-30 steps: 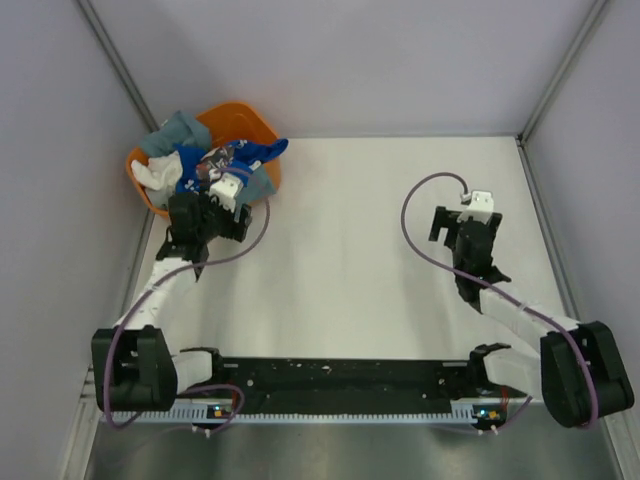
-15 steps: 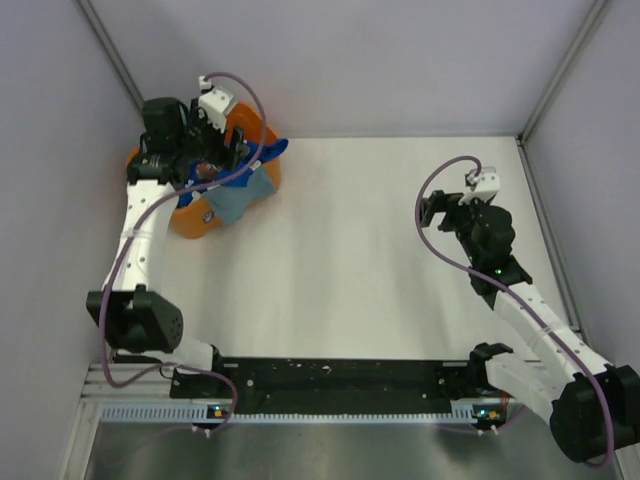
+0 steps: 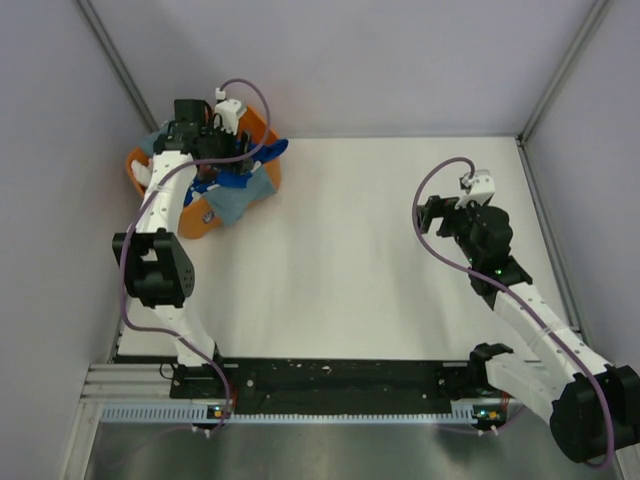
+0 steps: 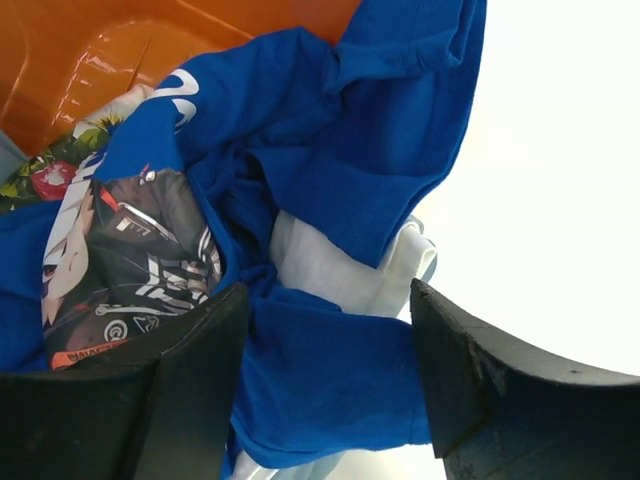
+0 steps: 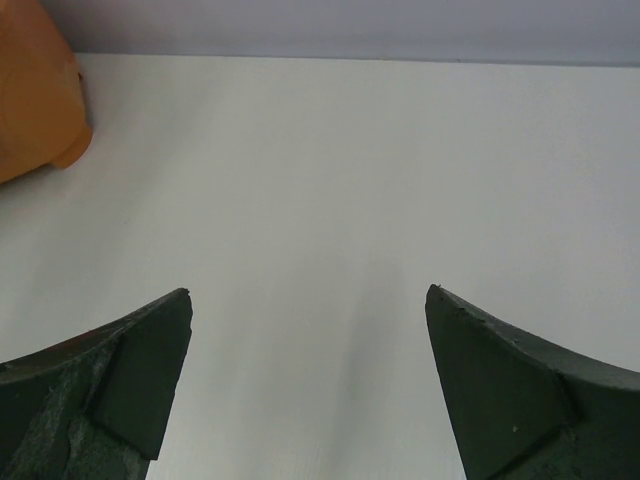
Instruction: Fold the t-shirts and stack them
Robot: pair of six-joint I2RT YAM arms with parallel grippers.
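The royal blue t-shirt (image 4: 340, 130) with its dark graphic (image 4: 130, 260) lies crumpled on top of the pile in the orange tub (image 3: 190, 215). It also shows in the top view (image 3: 250, 160). A white shirt (image 4: 320, 270) and a floral one (image 4: 40, 175) lie under it. A grey-blue shirt (image 3: 232, 203) hangs over the tub's front rim. My left gripper (image 4: 328, 290) is open and straddles a fold of the blue shirt; in the top view it (image 3: 222, 158) is over the tub. My right gripper (image 5: 308, 290) is open and empty above bare table (image 3: 428, 215).
The tub (image 5: 35, 90) sits in the back left corner against the grey side wall (image 3: 60, 150). The white table (image 3: 350, 270) runs to the right wall. A black rail (image 3: 340, 375) crosses the near edge between the arm bases.
My left arm has swung from the tub's front side up and over the tub, down onto the blue shirt. My right arm lifted and shifted slightly, then held still.
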